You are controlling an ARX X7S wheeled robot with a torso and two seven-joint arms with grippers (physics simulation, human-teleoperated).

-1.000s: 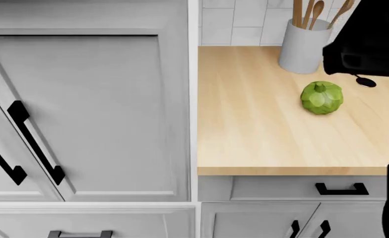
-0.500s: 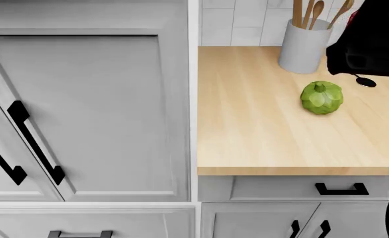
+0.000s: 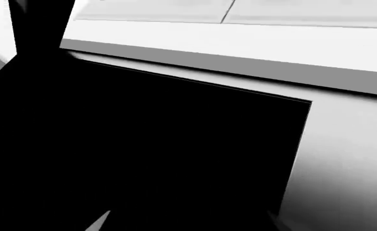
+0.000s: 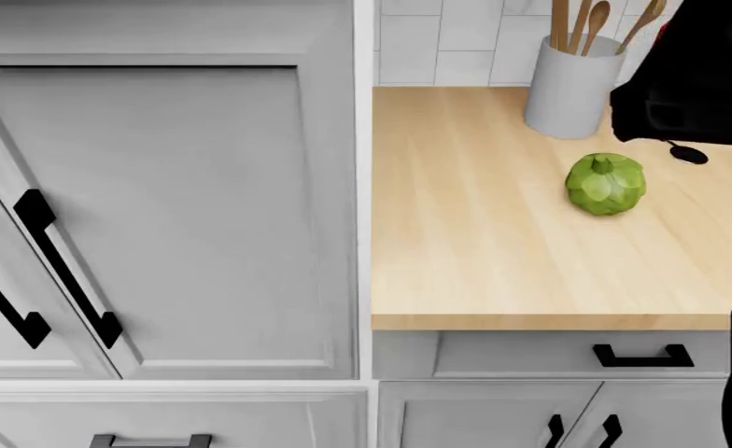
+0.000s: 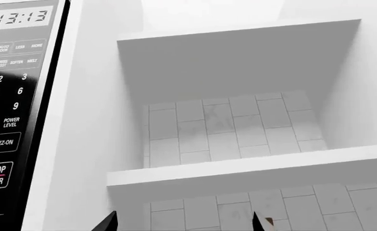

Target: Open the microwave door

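Little has changed over the last second: in the head view the dark bulk of the right arm [image 4: 696,79], at the upper right of the frame, is seen to have shifted only slightly, first a little rightward and then back, while the artichoke [image 4: 605,184], the utensil crock [image 4: 571,86] with its wooden spoons and the pale wooden worktop [image 4: 491,243] lie as they did. The microwave is absent from the head view; it is found only in the right wrist view, where its control panel [image 5: 9,106], with a clock display, number keys and a STOP/CLEAR button, fills the left edge of the frame, beside white shelves [image 5: 253,168] and a tiled wall. The door itself is not shown there. The left wrist view is filled mostly by a flat black surface [image 3: 144,154], which cannot be identified with certainty. Only dark tips of the fingers [image 5: 108,222] are glimpsed at the lower edge of each wrist view, so their spread cannot be told. The door is judged not yet reached, and the small drift is read as fine positioning near the panel.
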